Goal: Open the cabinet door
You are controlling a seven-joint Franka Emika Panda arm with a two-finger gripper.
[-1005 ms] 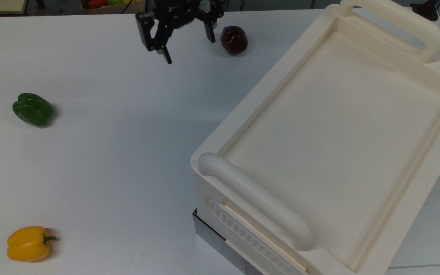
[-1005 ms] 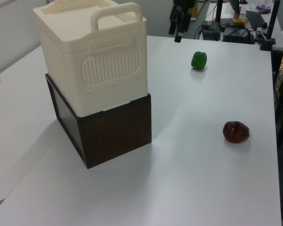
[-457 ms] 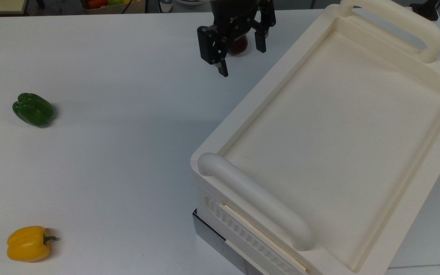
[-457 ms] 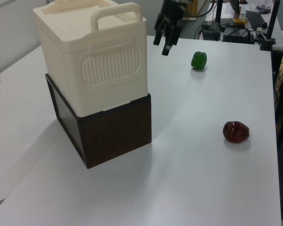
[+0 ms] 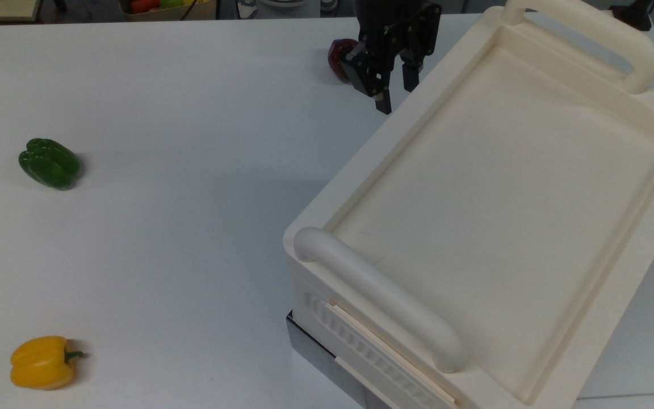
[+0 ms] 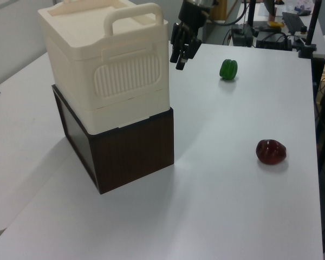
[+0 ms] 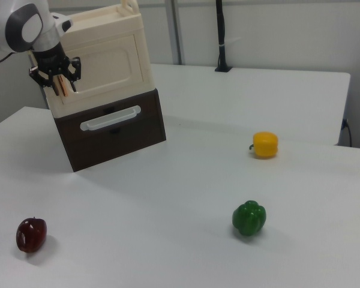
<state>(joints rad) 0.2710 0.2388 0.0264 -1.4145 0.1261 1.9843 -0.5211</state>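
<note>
No writing seen. Cabinet [image 7: 102,54] stood on a dark brown base [image 7: 117,129], long axis running back from its ribbed end. Cabinet door [image 7: 105,63] lay shut along the side (panel upright). Gripper [image 5: 396,97] hung beside that door, fingers apart, holding nothing.

The cabinet [image 6: 105,65] sits on a drawer unit [image 6: 122,151] on the table [image 5: 191,170]. In the top view, two peppers [image 5: 49,163] [image 5: 42,362] [image 5: 338,57] and an apple lie to its left, well apart; the gripper [image 5: 398,96] hangs just beside its far-left edge.
</note>
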